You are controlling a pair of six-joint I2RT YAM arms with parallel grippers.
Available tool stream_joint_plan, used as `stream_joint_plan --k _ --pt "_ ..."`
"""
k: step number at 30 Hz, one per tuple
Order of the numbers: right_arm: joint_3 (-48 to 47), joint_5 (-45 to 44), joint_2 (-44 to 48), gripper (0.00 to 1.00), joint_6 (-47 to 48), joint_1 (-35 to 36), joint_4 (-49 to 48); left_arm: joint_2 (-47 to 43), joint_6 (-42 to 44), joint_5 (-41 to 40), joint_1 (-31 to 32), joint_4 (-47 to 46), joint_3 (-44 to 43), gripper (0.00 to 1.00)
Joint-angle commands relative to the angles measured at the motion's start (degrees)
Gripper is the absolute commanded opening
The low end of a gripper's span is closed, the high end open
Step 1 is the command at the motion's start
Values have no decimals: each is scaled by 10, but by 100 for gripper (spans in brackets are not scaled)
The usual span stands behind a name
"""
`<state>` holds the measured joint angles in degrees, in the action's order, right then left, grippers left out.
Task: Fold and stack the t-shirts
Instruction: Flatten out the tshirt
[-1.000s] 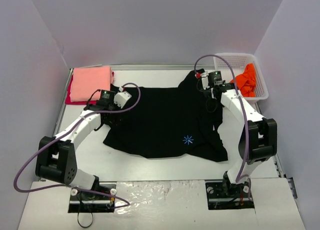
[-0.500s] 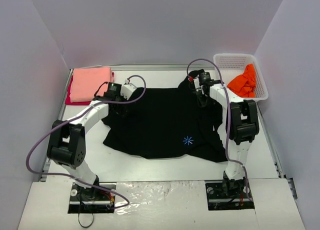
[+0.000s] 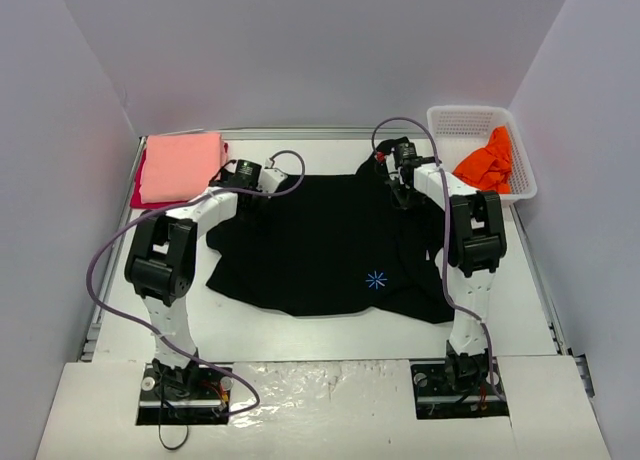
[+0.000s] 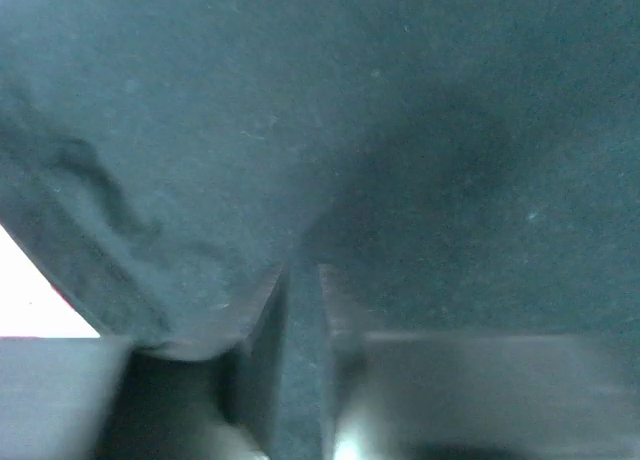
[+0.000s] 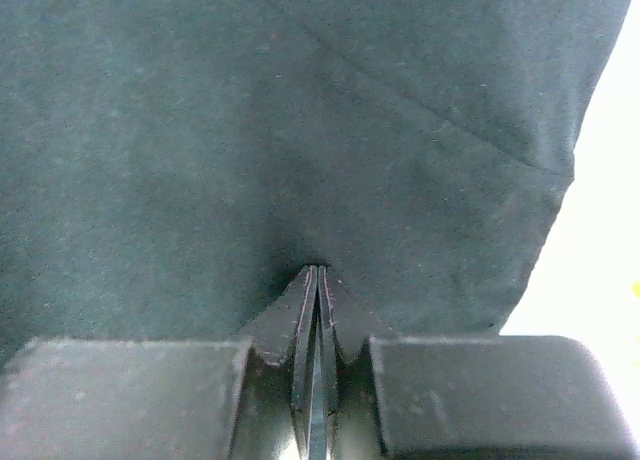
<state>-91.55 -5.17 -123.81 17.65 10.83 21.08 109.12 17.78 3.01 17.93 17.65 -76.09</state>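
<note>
On table (image 3: 300,325): black t-shirt (image 3: 330,245) spread flat, neither far corner held. The left jaws are slightly open over its cloth, empty; the right jaws are closed over it, also empty. Folded salmon-pink t-shirt (image 3: 180,167) just left of left jaws, atop red t-shirt (image 3: 139,197). In basket (image 3: 465,120), right of right jaws: orange t-shirt (image 3: 487,165).

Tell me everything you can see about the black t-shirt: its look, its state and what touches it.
The black t-shirt is large, soft, matte cloth with a small blue star print. It lies spread, somewhat wrinkled, in the middle of the white table. The left claw and right claw are both over it, not pinching it, near its far edge.
</note>
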Motion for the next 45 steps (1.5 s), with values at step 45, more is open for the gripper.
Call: stream_joint_plan --k 45 --pt "-370 -74 -233 0 -3 -18 47 362 -15 -10 -27 323 -631 3"
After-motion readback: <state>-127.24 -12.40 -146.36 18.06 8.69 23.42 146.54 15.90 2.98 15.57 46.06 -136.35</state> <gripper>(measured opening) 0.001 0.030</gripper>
